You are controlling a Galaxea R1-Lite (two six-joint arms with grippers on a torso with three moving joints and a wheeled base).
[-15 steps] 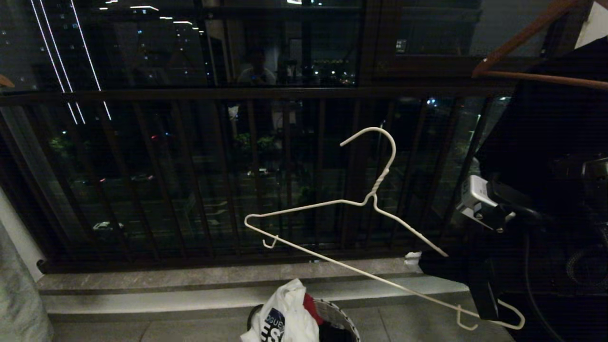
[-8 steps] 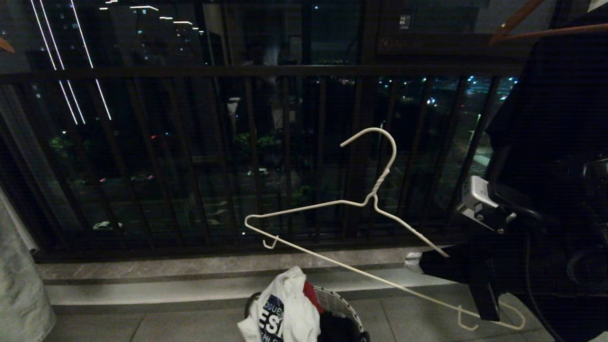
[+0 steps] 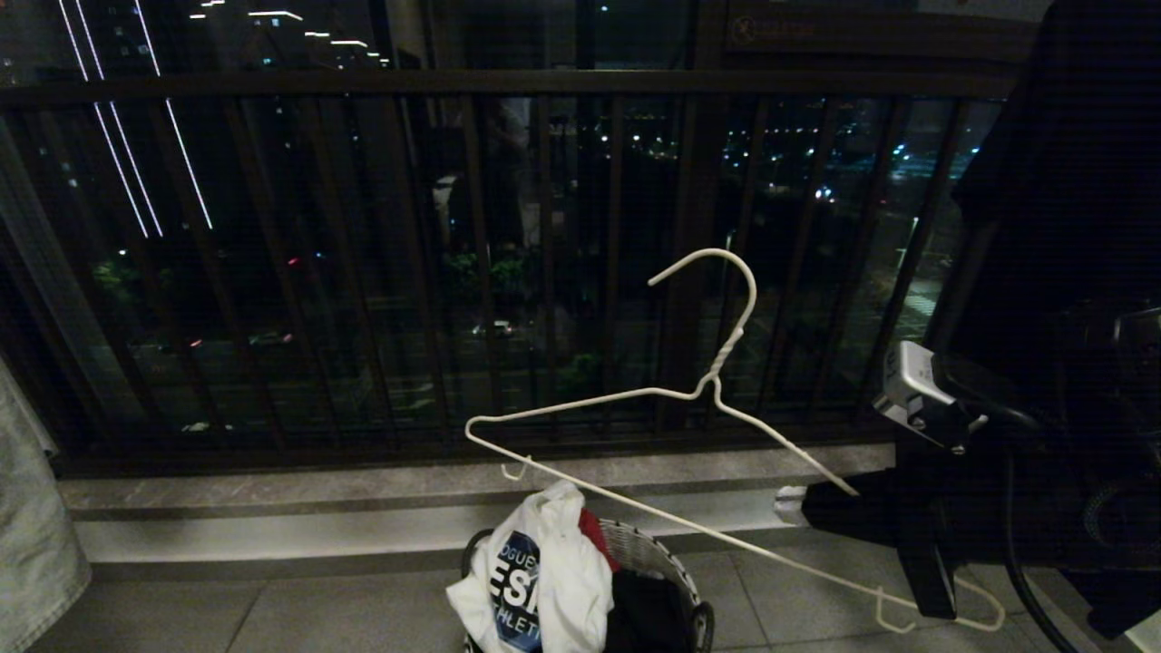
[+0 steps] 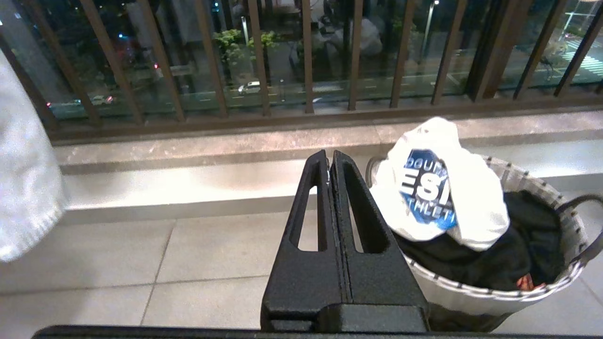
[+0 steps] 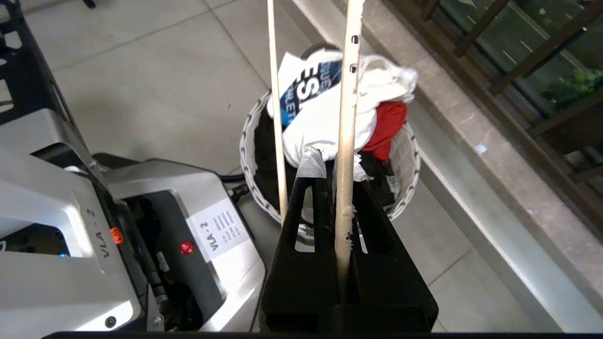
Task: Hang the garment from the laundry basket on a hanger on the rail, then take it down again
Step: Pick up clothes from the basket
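Right hand [image 5: 340, 186] is clenched on the hanger [image 3: 635, 399], pinching the wire close to its right end. The hanger is held in the air, hook up, tilted so its long axis runs from high on the far left down to low on the near right, where the hand grips it. Its free left end hangs above the laundry basket [image 3: 662, 553].

Left hand [image 4: 330, 162] is clenched with nothing in it, fingers pressed flat together. It does not show in the head view.

The garment [image 3: 544, 580], the white T-shirt with the blue logo, lies bunched on top of the left part of the laundry basket, spilling over the rim. Dark clothing and a bit of red [image 5: 388, 127] lie beneath and beside it. The basket stands on the tiled floor [image 4: 188, 254], near the stone step under the balcony railing [image 3: 472, 86].

Key relation: in the left wrist view the garment sits just beside the empty hand's tips, off to the basket side and a little beyond. The left hand is free and looks nearer, so my judgement is that it makes the pick, and must open first. The rail is not in view.
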